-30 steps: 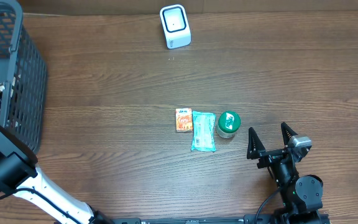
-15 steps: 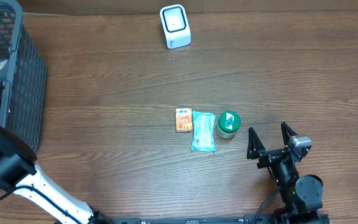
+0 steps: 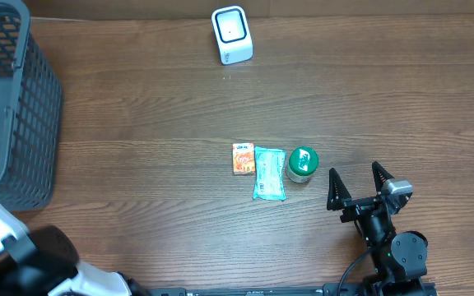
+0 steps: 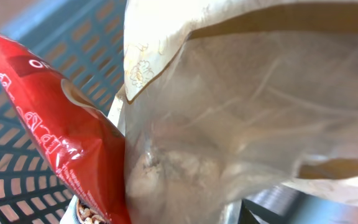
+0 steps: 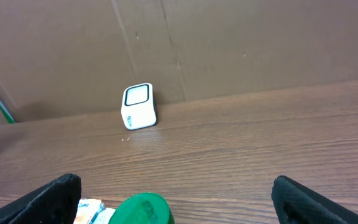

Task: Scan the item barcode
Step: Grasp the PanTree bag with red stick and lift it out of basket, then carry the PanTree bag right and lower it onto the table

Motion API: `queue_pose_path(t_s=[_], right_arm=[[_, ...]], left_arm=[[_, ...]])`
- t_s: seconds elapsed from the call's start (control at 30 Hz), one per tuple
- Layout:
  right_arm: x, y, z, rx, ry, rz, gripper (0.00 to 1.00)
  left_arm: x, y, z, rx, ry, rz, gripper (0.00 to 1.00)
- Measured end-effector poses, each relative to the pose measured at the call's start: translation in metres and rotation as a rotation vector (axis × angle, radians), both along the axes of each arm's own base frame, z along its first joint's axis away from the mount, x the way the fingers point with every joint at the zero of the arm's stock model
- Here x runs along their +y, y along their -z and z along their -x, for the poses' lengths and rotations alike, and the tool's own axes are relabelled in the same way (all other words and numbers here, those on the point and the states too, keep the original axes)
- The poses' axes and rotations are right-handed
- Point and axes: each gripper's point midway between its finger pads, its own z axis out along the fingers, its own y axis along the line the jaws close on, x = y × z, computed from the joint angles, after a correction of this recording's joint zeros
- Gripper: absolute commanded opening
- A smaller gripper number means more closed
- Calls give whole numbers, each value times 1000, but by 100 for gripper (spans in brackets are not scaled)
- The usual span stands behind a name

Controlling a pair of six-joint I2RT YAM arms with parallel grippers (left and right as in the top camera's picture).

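The left gripper is not caught in any view; its jaws are taken as drawn together, and what they are clamped on, if anything, cannot be told. Its wrist camera is filled by a pale translucent bag (image 4: 247, 106), possibly the held item, too close for its long axis to be read. A red packet (image 4: 61, 130) is pressed against the bag's left side, long axis run diagonally from upper left to lower centre. The basket (image 4: 17, 186) mesh is seen behind both. The right gripper (image 3: 355, 170) is held with jaws wide apart over the near right of the table (image 3: 138, 123). Just ahead, three items are laid side by side: a green-lidded jar (image 3: 302, 163) upright, a teal packet (image 3: 269, 173) flat with long axis pointed away from the robot, an orange box (image 3: 243, 158) likewise. The white scanner (image 3: 232, 34) is stood at the far edge, well apart, window turned toward the robot
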Motion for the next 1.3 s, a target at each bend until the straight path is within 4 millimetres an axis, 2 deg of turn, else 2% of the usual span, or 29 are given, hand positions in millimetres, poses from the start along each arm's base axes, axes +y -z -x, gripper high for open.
queue_pose_path(t_s=[0.1, 0.23, 0.33, 0.57, 0.73, 0.93, 1.17, 1.3], right_arm=[[0, 0, 0, 0, 0, 0, 100], [0, 0, 0, 0, 0, 0, 100], [0, 0, 0, 0, 0, 0, 100], [0, 0, 0, 0, 0, 0, 100], [0, 0, 0, 0, 0, 0, 100], [0, 0, 0, 0, 0, 0, 100], [0, 0, 0, 0, 0, 0, 100], [0, 0, 0, 0, 0, 0, 100]], left_arm=[[-35, -30, -1, -59, 55, -26, 4], [-86, -44, 0, -74, 136, -6, 4], [-124, -42, 7, -44, 191, 41, 4], [-198, -11, 26, 118, 285, 171, 4], [-244, 30, 33, 266, 385, 217, 4], [-293, 103, 45, 464, 481, 247, 4], [-335, 197, 68, 604, 541, 250, 4], [-354, 239, 78, 612, 569, 245, 4]])
